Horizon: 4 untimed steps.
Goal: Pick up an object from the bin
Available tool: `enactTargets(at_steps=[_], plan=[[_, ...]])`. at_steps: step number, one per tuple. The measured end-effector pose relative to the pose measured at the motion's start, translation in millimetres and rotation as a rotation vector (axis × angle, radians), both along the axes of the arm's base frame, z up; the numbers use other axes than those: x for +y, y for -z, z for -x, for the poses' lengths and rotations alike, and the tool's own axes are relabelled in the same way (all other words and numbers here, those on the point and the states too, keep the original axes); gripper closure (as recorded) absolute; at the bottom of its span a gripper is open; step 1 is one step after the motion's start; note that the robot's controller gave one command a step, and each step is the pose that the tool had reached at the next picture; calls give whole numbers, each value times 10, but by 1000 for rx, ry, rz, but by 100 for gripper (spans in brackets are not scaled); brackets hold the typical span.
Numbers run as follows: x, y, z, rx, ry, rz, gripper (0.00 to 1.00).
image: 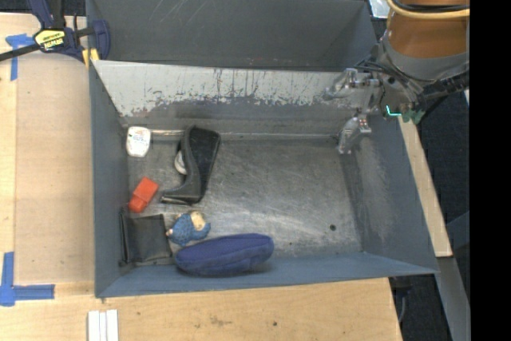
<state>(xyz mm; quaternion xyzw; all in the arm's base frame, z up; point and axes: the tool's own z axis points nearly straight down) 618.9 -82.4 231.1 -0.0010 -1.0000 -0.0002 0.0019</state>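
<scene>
My gripper (349,138) hangs over the bare floor at the back right of the bin, close to the right wall, and nothing shows in it. The loose things all lie well to its left. Nearest is a black curved thing (200,164), shaped like a boot, standing at the left middle. A long dark blue pouch (224,254) lies along the front wall. A small blue fuzzy toy (188,227) rests just above the pouch's left end.
Further left lie a white tag-like piece (138,141), an orange block (144,194) and a flat black case (146,238) in the front left corner. The arm, with its orange dome, comes in over the bin's right rim.
</scene>
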Motion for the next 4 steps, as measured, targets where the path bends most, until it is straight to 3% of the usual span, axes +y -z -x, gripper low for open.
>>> enactTargets(at_steps=[1,2,3,4], plan=[[-295,220,1203,0,-158,0,0],[740,734,1223,-2,-90,-4,0],[2252,1452,1272,-2,-173,-2,0],[2645,485,1018,-13,-4,-3,0]])
